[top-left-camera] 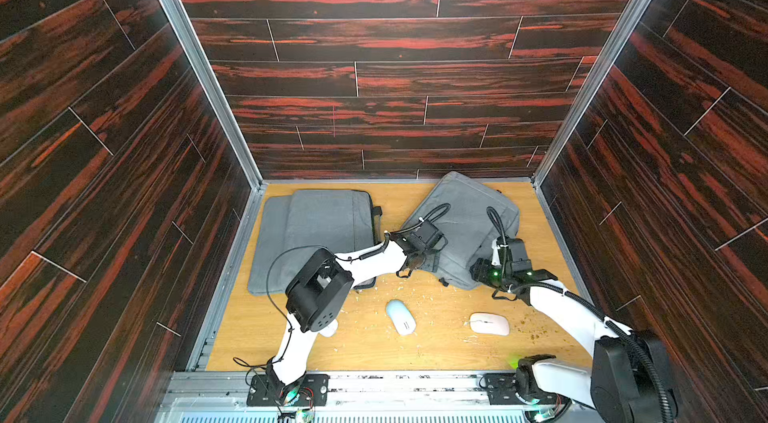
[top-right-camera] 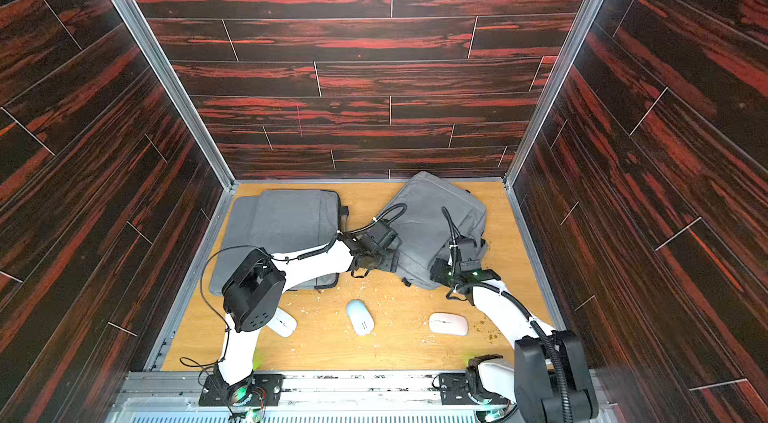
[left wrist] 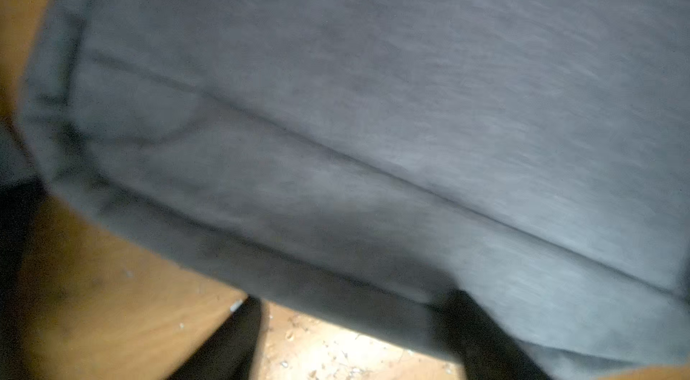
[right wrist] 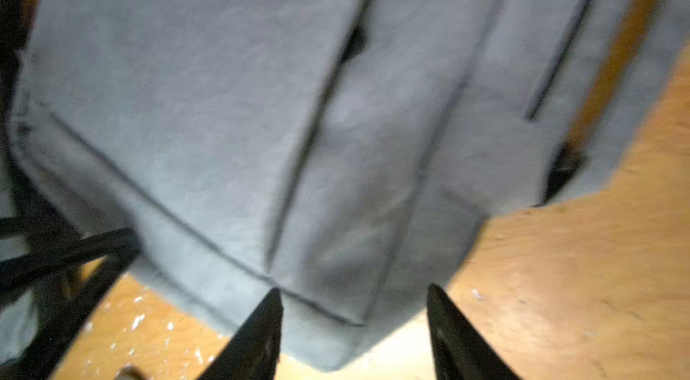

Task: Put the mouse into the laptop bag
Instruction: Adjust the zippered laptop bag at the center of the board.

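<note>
A grey laptop bag (top-left-camera: 461,217) (top-right-camera: 424,213) lies tilted at the back right of the wooden floor, and both grippers are at its near edge. My left gripper (top-left-camera: 424,265) (left wrist: 356,298) is open, its dark fingers (left wrist: 239,337) wide apart at the bag's hem (left wrist: 336,210). My right gripper (top-left-camera: 478,269) (right wrist: 354,288) is open astride the bag's near corner (right wrist: 328,340). A pale blue mouse (top-left-camera: 401,317) (top-right-camera: 360,317) lies free on the floor in front of the bag. A pink-white mouse (top-left-camera: 489,324) (top-right-camera: 448,324) lies to its right.
A second grey bag (top-left-camera: 320,229) (top-right-camera: 286,225) lies flat at the back left. A white mouse (top-right-camera: 283,322) shows partly under the left arm's elbow (top-left-camera: 318,294). Crumbs litter the floor. Dark wood walls (top-left-camera: 124,192) close in three sides.
</note>
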Motion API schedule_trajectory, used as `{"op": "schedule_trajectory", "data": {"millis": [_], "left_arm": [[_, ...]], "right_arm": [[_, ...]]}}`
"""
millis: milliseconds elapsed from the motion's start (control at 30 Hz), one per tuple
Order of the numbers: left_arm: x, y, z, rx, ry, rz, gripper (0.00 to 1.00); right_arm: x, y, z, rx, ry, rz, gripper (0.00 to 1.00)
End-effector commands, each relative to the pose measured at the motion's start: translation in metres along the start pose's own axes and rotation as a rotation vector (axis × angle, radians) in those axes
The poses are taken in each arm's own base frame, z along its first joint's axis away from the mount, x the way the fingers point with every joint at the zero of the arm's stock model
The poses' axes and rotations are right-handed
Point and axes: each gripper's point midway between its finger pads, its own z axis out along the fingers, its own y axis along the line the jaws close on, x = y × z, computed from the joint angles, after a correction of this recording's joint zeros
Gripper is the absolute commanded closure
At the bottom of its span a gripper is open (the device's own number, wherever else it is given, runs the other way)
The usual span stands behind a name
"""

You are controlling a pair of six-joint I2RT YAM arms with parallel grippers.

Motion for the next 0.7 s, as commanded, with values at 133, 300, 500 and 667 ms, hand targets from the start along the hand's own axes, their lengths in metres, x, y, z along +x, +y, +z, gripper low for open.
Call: {"op": "schedule_trajectory", "data": {"millis": [133, 300, 500, 667], "left_arm": [[-0.014, 0.044, -0.003, -0.075, -0.001, -0.046, 0.88], [-0.023, 0.090, -0.005, -0.146, -0.008, -0.112, 0.93], [-0.034, 0.127, -0.018, -0.253, -0.020, -0.144, 0.86], [-0.044, 0.115, -0.037, -0.198, -0.043, -0.146, 0.46]], "right_arm": [[-0.046, -0.025, -0.004, 0.086, -0.071, 0.048, 0.35], [-0.082, -0.033, -0.010, 0.083, -0.135, 0.075, 0.35], [-0.108, -0.037, -0.010, 0.083, -0.175, 0.091, 0.35], [-0.126, -0.049, -0.005, 0.066, -0.199, 0.140, 0.35]]}}
